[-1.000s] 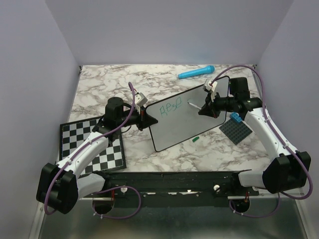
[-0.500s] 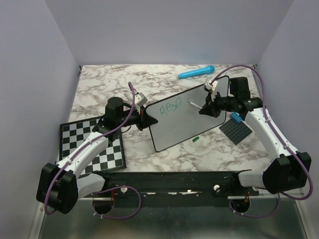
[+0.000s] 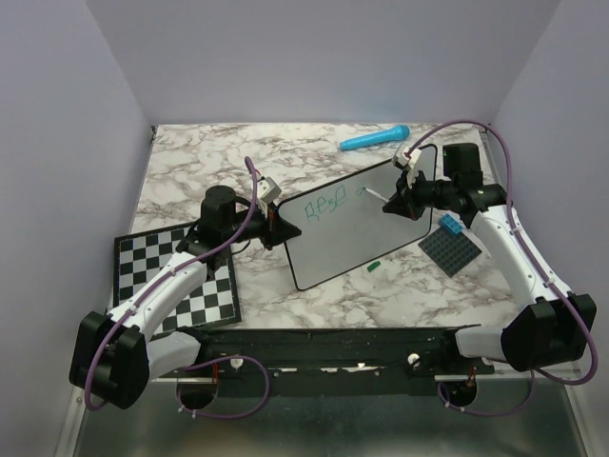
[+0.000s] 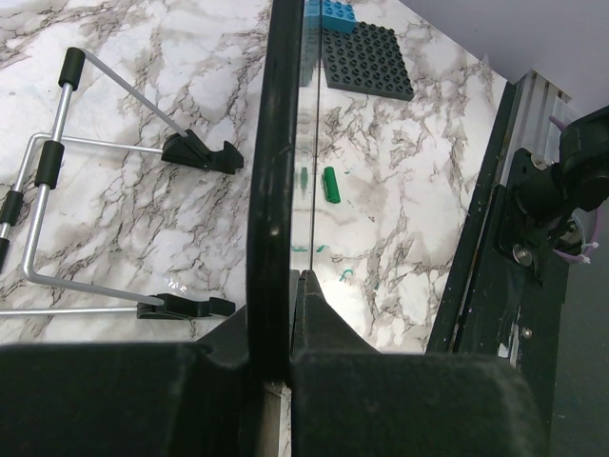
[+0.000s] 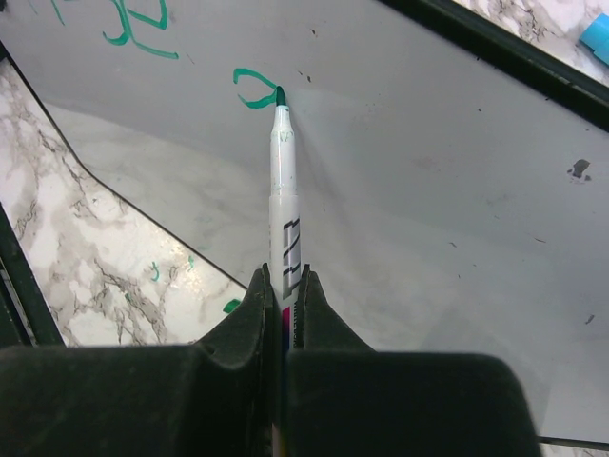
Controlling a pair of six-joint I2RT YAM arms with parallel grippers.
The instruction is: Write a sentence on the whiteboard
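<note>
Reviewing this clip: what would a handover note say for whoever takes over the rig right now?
Left gripper: jaws shut on the whiteboard at its left rim, steadying it.
Right gripper: jaws shut on a marker, tip at the end of a small green stroke on the board.
Done: a few green letters near the board's upper left.
Left: most of the sentence; the rest of the board is blank.
Note: the green cap lies on the table by the board's near edge.
</note>
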